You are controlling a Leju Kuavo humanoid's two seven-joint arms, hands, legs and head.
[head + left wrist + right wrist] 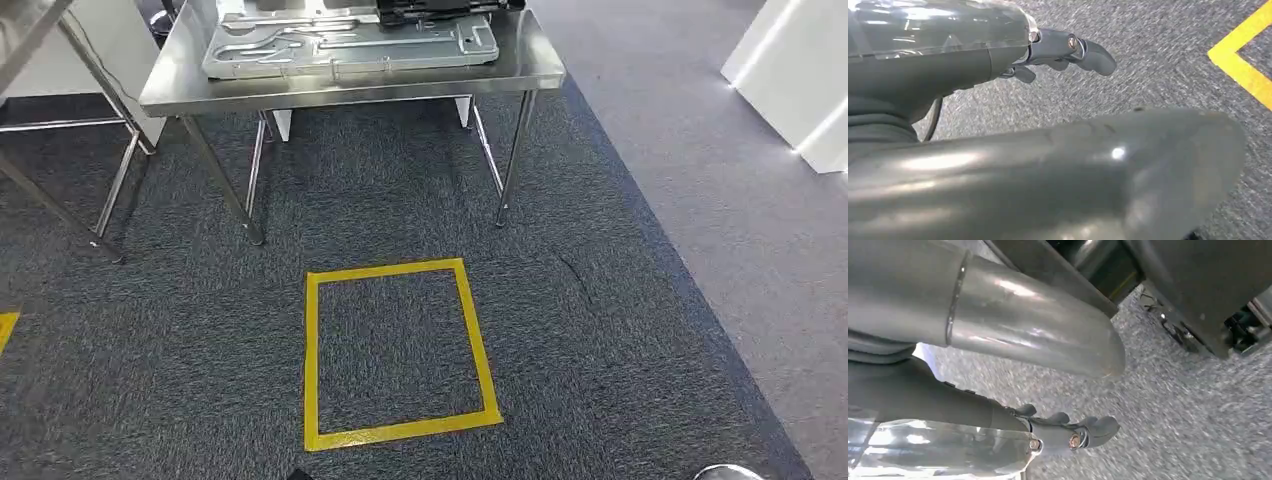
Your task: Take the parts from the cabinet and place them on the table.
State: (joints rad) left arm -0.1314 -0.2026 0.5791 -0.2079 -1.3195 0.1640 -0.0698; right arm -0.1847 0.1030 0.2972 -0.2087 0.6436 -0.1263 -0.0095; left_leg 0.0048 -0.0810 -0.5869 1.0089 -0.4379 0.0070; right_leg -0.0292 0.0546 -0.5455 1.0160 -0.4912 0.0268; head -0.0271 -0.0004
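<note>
**Both hands empty above carpet, parts lying on steel table**

Dark grey carpet (400,200) is seen across most of the head view, with a paler grey floor strip (720,180) to the right. A steel table (350,85) is set at the far side on thin metal legs; a second metal frame (60,190) is seen at the far left. A large grey stamped metal part (340,45) is laid flat on the tabletop, and a black part (435,12) is rested on its far edge, partly cut off by the frame. A white cabinet-like block (795,70) is seen at the far right. A yellow tape square (395,350) is marked on the carpet in front of the table.

The left hand (1063,50) is seen above the carpet, fingers loosely extended, nothing held. The right hand (1068,430) is likewise hung over the carpet, fingers slightly curled and apart, nothing gripped.
</note>
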